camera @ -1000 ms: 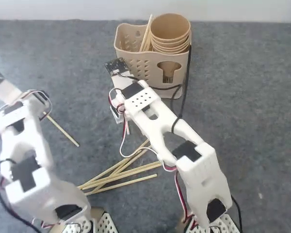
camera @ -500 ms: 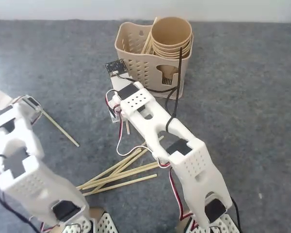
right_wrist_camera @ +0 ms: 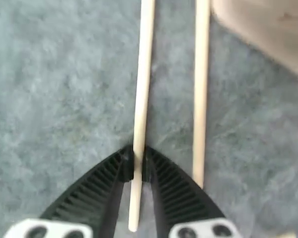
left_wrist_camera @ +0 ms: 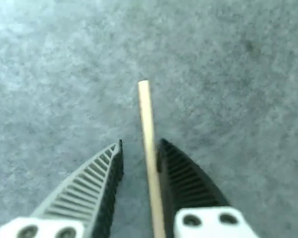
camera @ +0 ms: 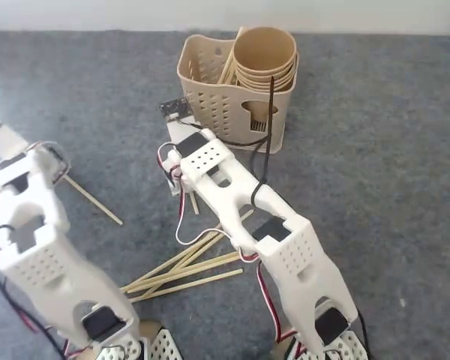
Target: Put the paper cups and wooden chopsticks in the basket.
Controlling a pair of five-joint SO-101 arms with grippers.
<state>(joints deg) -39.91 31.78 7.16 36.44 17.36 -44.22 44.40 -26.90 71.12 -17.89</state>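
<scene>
While paper cups (camera: 265, 51) and some chopsticks (camera: 229, 66) already stand in the basket (camera: 208, 105), the right gripper (right_wrist_camera: 137, 161) pinches one chopstick (right_wrist_camera: 143, 74), the left gripper (left_wrist_camera: 139, 158) straddles a lone chopstick (left_wrist_camera: 146, 121), jaws spread, and a bundle (camera: 184, 274) lies loose

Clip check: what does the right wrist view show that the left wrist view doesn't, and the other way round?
Right wrist view: the right gripper shut on the gripped chopstick, a second chopstick lying alongside it and untouched, and a beige corner, probably the basket.
Left wrist view: the left gripper open, its jaws apart around a lone chopstick that lies nearer one finger.
Both: grey carpet underneath, and one chopstick running between black ribbed fingers.
</scene>
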